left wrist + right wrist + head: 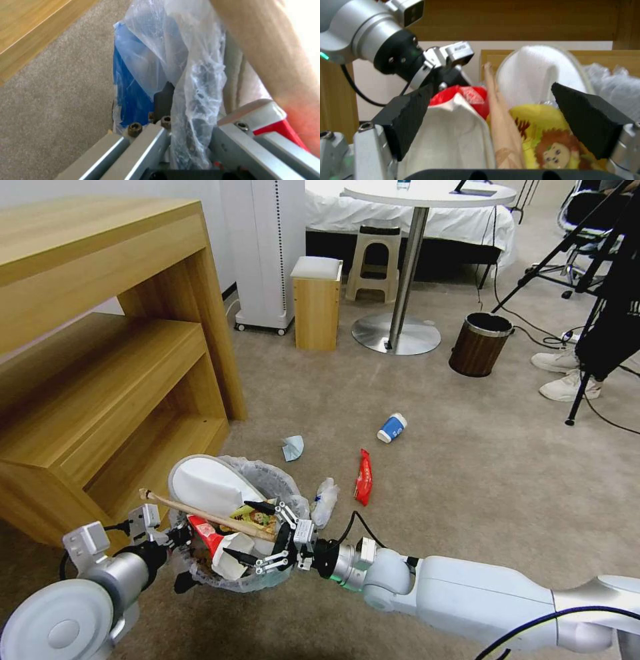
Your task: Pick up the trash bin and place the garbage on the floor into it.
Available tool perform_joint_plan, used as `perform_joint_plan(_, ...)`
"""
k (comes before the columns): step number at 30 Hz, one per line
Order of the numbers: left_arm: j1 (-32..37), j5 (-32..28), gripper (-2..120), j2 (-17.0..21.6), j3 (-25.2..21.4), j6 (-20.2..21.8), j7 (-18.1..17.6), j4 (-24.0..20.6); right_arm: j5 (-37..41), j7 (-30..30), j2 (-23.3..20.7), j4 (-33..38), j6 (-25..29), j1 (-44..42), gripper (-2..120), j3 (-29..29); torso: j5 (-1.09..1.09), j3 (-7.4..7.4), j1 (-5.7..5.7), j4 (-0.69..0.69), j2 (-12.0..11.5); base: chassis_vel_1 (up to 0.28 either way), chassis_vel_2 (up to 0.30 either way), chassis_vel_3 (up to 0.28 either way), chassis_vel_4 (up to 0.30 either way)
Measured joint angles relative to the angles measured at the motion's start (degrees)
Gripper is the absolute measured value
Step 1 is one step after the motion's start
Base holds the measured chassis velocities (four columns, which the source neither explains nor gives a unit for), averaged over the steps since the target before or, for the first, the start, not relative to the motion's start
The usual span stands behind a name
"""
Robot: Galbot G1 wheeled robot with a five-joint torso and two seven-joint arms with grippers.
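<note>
Here the left tool (173, 140) is clamping the trash bin (267, 480) rim at lower left; the right tool (263, 533) is gaping wide over it, holding nothing.

Left end effector (175, 543) clamped (low, near side); right end effector (261, 533) spread wide, arm reaching leftward.

Floor (467, 473): beige-brown short-pile carpet, filling centre and right of the head view. Lying directly on it:
- blue paper cup (391, 428), on its side, mid-frame
- red wrapper (363, 477), just below the cup, slightly left of it
- crumpled tissue (292, 447), left of centre
- crushed bottle (324, 502), lower centre, near the wrapper
- brown wood-grain bin (480, 344), upright, upper right
- small wooden stool (317, 303), upper centre
- round table base (396, 333), between stool and bin
- wooden shelf unit (100, 367), left side
</note>
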Motion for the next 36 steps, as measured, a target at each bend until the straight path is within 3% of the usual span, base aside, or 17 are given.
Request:
perform_joint_plan(18, -0.34, 0.35, 0, 0.18, 1.04, -0.01, -0.71, 4.07, 1.2, 0.57, -1.28, 1.79, -0.25, -1.21, 90, 5.11, 0.0, -0.01, 0.0, 0.0, 0.0, 0.0, 0.0, 0.0, 0.0)
perform_joint_plan(27, -0.34, 0.71, 0, -0.15, 1.28, 0.09, -0.56, 4.59, 1.82, 1.51, -0.53, 2.45, -0.48, -1.16, 89, 5.23, 0.0, 0.0, 0.0, 0.0, 0.0, 0.0, 0.0, 0.0, 0.0)
perform_joint_plan(36, -0.2, 1.19, 0, -0.51, 1.14, 0.1, -0.32, 4.7, 2.79, 3.0, -0.23, 3.0, -0.94, -1.58, 88, 9.62, 0.0, 0.0, 0.0, 0.01, 0.0, 0.0, 0.0, 0.0, 0.0)
